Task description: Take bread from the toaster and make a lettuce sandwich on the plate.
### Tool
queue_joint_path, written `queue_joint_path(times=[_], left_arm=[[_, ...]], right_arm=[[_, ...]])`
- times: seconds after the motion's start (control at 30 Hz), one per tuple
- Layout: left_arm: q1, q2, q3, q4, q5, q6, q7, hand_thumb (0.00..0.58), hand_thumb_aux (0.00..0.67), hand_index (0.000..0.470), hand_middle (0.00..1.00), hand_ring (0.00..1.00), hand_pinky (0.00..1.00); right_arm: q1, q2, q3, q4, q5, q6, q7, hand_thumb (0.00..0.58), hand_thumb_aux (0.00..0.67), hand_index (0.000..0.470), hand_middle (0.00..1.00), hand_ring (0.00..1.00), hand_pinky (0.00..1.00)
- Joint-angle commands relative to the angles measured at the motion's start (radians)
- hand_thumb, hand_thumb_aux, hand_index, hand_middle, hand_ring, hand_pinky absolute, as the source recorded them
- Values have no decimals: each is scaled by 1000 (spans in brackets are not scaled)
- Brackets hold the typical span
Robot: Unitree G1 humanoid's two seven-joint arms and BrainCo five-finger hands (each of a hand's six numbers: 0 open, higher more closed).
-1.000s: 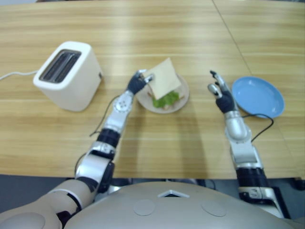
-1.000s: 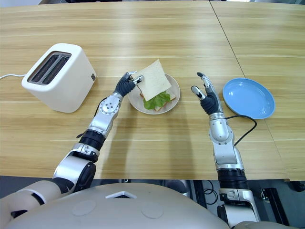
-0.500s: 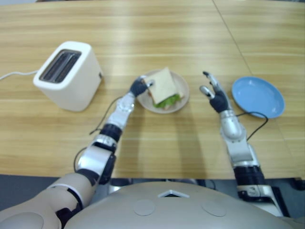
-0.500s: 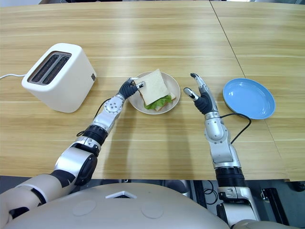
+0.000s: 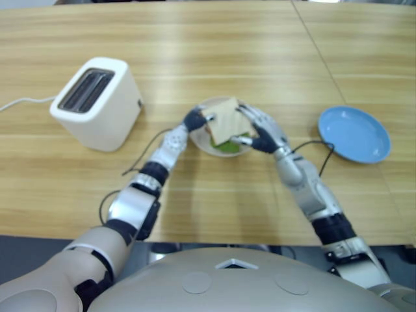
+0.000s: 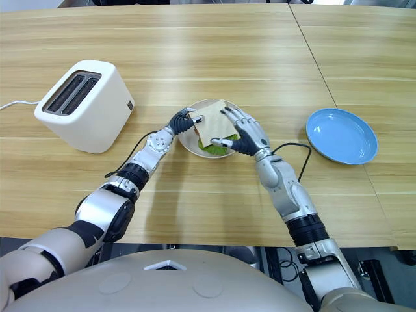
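- Our left hand [image 6: 182, 121] pinches the left corner of the pale square slice of bread [image 6: 211, 122], fingers curled tight on it. We judge that this grip keeps the slice from sliding while it settles onto the filling.
- Our right hand [image 6: 246, 135] comes in from the other side. Its fingers curve over the top of the slice's right half, and the thumb sits at the lower edge just above the lettuce. It is spread wide rather than closed on the bread, and probably squares the slice up.
- The slice lies tilted, its far corner raised, over a leaf of ruffled green lettuce [image 6: 212, 149] that pokes out at the near side. What lies under the lettuce is hidden.
- All of this rests on the round beige plate [image 6: 205, 101], which stands near the middle of the table [image 6: 195, 45], a little toward its near edge. The sandwich looks almost complete, with only the top slice left to lie flat.
- The boxy white toaster [image 6: 83, 105] stands well apart toward the table's left edge. Its two slots are dark, with no bread rising from them.
- A shallow round blue plate [image 6: 342, 135] sits bare toward the right edge, apart from the work.
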Motion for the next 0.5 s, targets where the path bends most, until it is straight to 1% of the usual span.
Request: queue_joint_path(times=[0.03, 0.17, 0.27, 0.33, 0.43, 0.5], left_arm=[[40, 10, -31, 91, 31, 65, -12, 580, 670, 460, 1000, 1000, 1000], [39, 17, -32, 89, 38, 66, 1, 580, 670, 460, 1000, 1000, 1000], [39, 17, -37, 85, 42, 69, 1, 580, 670, 460, 1000, 1000, 1000], [42, 19, -41, 77, 47, 71, 5, 580, 670, 460, 1000, 1000, 1000], [47, 25, -46, 54, 57, 71, 16, 580, 670, 460, 1000, 1000, 1000], [49, 34, -60, 13, 79, 61, 42, 580, 670, 460, 1000, 1000, 1000]], right_arm=[[-47, -24, 91, 91, -122, 4, -13, 0, 0, 0, 0, 0, 0], [-103, -37, 172, 210, -198, 17, 1, 0, 0, 0, 0, 0, 0], [-123, -44, 219, 269, -229, 24, 22, 0, 0, 0, 0, 0, 0], [-149, -41, 264, 347, -257, 26, 40, 0, 0, 0, 0, 0, 0], [-175, -36, 310, 443, -265, 24, 68, 0, 0, 0, 0, 0, 0], [-173, -40, 328, 471, -256, 25, 87, 0, 0, 0, 0, 0, 0]])
